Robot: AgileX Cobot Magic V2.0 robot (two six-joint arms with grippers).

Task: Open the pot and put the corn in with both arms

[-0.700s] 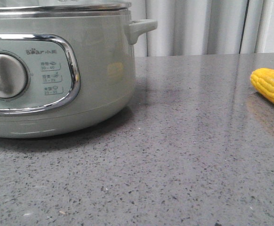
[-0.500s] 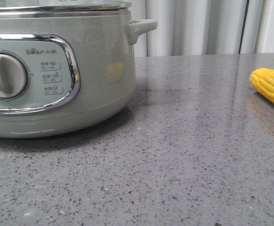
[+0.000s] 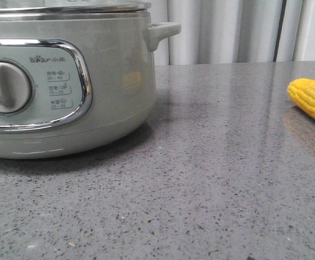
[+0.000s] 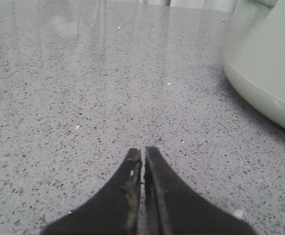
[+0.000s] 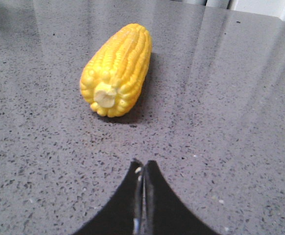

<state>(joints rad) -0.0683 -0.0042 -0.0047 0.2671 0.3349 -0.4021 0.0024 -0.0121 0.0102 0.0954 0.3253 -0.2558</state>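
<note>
The pale sage-green pot [image 3: 65,81] stands at the left of the front view, its lid on, with a cream dial and a small side handle [image 3: 162,32]. Its lower wall also shows in the left wrist view [image 4: 270,63]. The yellow corn [image 3: 314,100] lies on the grey table at the right edge of the front view. In the right wrist view the corn [image 5: 117,68] lies ahead of my right gripper [image 5: 143,164], which is shut and empty, a short way from it. My left gripper [image 4: 143,152] is shut and empty, low over the table beside the pot. Neither gripper shows in the front view.
The grey speckled table [image 3: 211,179] runs from the pot to the corn. Pale curtains [image 3: 228,30] hang behind its far edge.
</note>
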